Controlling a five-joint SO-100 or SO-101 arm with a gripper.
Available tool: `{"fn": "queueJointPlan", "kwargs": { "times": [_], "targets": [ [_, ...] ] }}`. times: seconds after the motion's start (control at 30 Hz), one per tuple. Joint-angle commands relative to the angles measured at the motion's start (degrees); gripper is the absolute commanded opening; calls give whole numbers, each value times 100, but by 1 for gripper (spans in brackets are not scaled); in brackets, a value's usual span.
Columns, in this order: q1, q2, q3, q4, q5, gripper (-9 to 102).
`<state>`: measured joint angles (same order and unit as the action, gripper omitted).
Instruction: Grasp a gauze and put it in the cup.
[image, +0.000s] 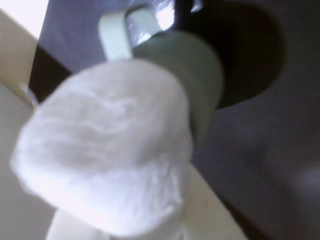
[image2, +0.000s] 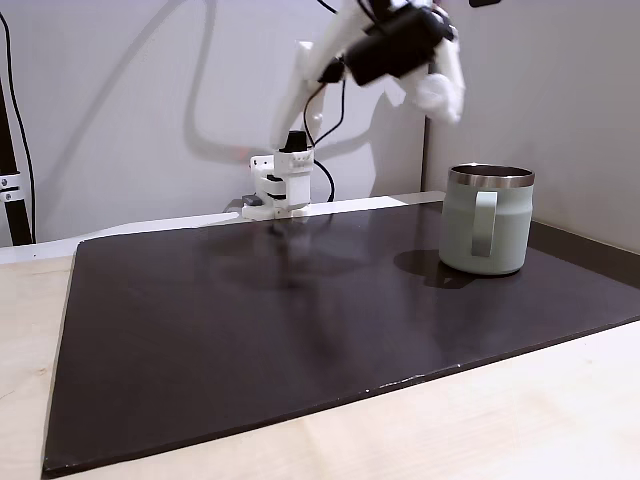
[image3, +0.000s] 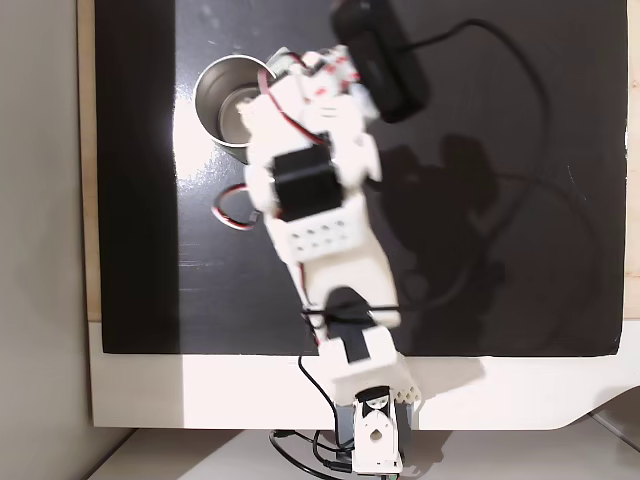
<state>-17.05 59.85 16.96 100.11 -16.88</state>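
The white plastic two-finger gripper (image2: 437, 88) is hanging high in the air in a fixed view, clamped onto the small white soft roll of gauze (image2: 440, 95), which is bulging out below the black wrist housing. In the wrist view the gauze (image: 107, 150) is sitting close to the lens, blurred and fluffy, with the pale gripper fingers showing beneath it, mostly at its lower right; the jaws are closed down to the width of the roll.

Below and a little to the right of the gripper in that fixed view, the pale sage-green mug with the bare steel rim (image2: 487, 219) is standing upright on the dark brown rectangular mat (image2: 250, 330), its loop handle facing the camera. The gauze is well above the rim, not touching it. In the wrist view the cup (image: 192, 75) is showing just beyond the gauze, handle pointing up-left.

From above, the cup (image3: 225, 95) is showing its shiny steel interior, partly covered by the white arm (image3: 320, 200) reaching over it. The mat is lying on a light wooden table (image2: 500, 420), and the arm's base (image2: 280, 185) is standing at the far edge.
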Motion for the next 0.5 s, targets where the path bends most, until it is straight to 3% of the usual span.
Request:
{"fn": "queueJointPlan", "kwargs": {
  "times": [0.0, 0.47],
  "targets": [
    [-413, -316, -932, 0, 237, 0],
    [-1222, -1204, -1512, -18, 668, 0]
  ]
}}
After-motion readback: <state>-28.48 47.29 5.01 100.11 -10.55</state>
